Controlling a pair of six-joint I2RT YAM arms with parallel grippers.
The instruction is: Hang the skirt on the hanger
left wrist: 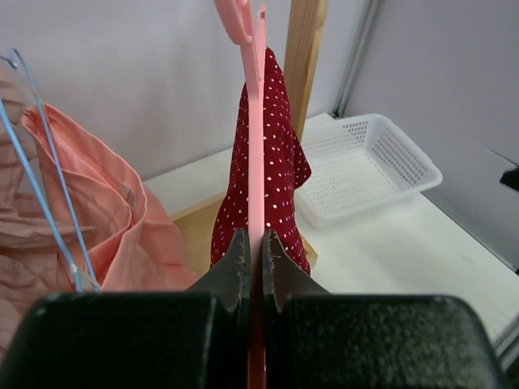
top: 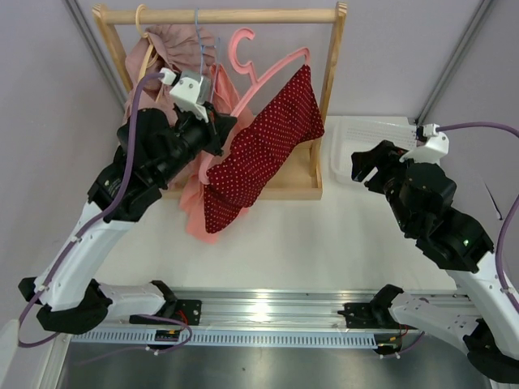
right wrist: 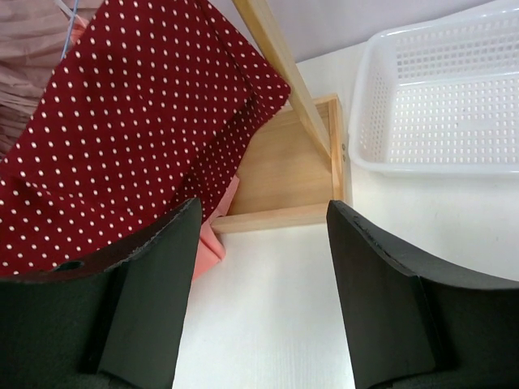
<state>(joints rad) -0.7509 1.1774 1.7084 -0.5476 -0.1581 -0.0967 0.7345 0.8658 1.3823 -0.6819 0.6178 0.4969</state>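
- Left gripper (left wrist: 255,243): fingers clenched on the low end of the hanger (left wrist: 256,154), whose thin pink bar runs up toward 1 o'clock.
- Skirt (top: 263,150): draped over the tilted hanger, sagging toward 7 o'clock. The hook looks free of the rack (top: 331,89) rail.
- Right gripper (right wrist: 261,211): fingers spread, grasping nothing, at 3 o'clock from the skirt.
- Step, as I judge it: the skirt is on. The next move calls for levelling the hanger and hooking it up at 12 o'clock without the cloth sliding.
- Table (top: 308,235): white, with a basket (right wrist: 366,113) at 2 o'clock and grey walls (top: 49,97).

Pale grey walls (top: 49,97), upper frame; light wooden clothes rack (top: 280,14), top centre; white tabletop (top: 308,243), middle; silver metal rail (top: 268,312), bottom.
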